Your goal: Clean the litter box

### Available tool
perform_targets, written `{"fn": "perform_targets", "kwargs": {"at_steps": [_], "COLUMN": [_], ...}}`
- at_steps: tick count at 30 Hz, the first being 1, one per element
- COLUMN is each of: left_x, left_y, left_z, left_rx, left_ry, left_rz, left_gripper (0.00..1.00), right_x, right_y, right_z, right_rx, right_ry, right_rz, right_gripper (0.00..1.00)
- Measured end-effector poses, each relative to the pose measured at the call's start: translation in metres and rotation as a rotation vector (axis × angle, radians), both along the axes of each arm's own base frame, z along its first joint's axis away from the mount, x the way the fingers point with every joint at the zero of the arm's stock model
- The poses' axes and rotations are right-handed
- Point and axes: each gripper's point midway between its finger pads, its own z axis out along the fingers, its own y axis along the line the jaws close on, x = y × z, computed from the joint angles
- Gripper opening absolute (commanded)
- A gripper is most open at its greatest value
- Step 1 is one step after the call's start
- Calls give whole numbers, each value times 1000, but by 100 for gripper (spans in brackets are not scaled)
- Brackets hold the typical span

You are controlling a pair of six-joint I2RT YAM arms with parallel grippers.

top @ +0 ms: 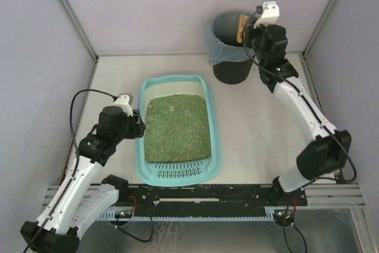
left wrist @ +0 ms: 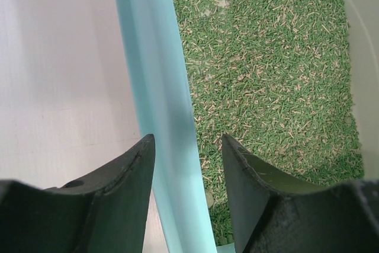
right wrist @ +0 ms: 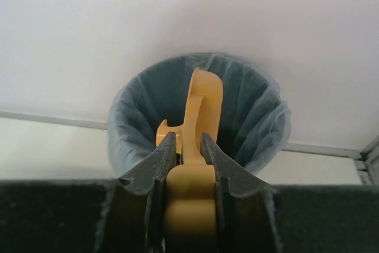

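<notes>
Holding the small yellow plastic scoop [right wrist: 204,96] tight, the right end effector [right wrist: 188,137] hangs over the round black bin [top: 231,72] behind the big light-teal plastic litter box [top: 217,140] on the desk. The left end effector [left wrist: 186,140] stands open around that box's left rim. Not gripped, the box might slide.

Litter box [top: 215,134] on table [top: 260,140], litter [top: 177,128] in it, grate [top: 177,173] at near end; bin [top: 231,70] behind and right; scoop [right wrist: 198,105] above bin, in right gripper [right wrist: 188,140]; left gripper [left wrist: 188,140] astride box's left rim.

Bagged black bin [top: 230,70], orange scoop [right wrist: 201,96]
</notes>
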Motion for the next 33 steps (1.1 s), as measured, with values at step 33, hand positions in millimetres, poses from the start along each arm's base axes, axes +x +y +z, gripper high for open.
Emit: {"fn": "perform_targets", "kwargs": {"at_steps": [33], "left_x": [3], "left_y": [2], "left_z": [-6], "left_rx": [-1], "left_ry": [30], "left_rz": [12], "left_gripper": [47], "right_x": [-175], "right_y": [218], "right_z": [-160], "right_rx": [374], "right_ry": [650], "right_rz": [499], "right_gripper": [0]}}
